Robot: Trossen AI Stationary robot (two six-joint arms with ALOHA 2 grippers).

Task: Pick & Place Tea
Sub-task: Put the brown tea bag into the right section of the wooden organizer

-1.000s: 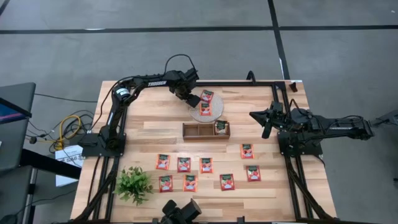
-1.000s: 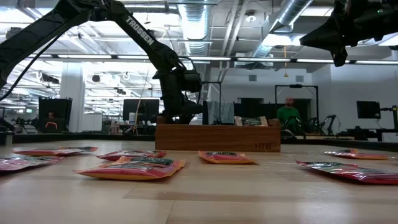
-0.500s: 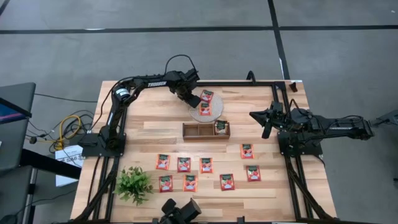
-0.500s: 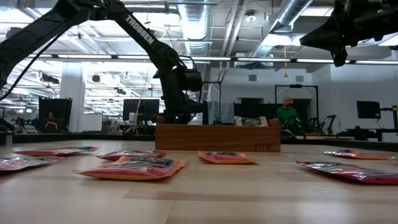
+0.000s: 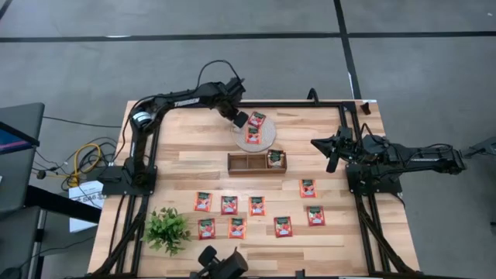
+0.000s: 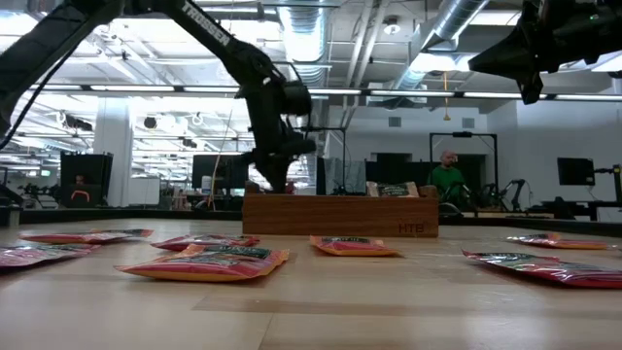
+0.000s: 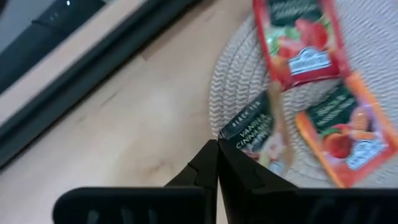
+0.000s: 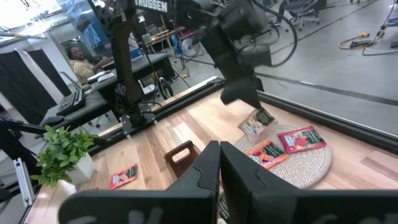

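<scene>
**Left wrist view: pincer shut on a dark-topped tea sachet at the mat's edge**

The left wrist view shows the left gripper with its two dark fingers pressed together and no gap between them. Their tips meet at the corner of a dark green-topped sachet, which lies over the rim of the round woven mat. Seen from the right wrist, the same sachet hangs from the tip of the left pincer, tilted, just above the mat's edge; it cannot be told whether its lower corner touches the weave.

Two red-orange sachets lie flat on the mat, one nearer the table's far edge and the other just beside it, toward the tray. In the high view the left arm reaches across the far side of the table to the mat's left rim.

The long wooden tray sits just in front of the mat, with one sachet in its right-hand compartment. Eight more red-orange sachets lie in two loose rows on the bare table nearer the front edge, well apart from the mat. A small green plant stands at the front left.

The right gripper waits at the table's right side, its fingers closed together with nothing between them.
</scene>
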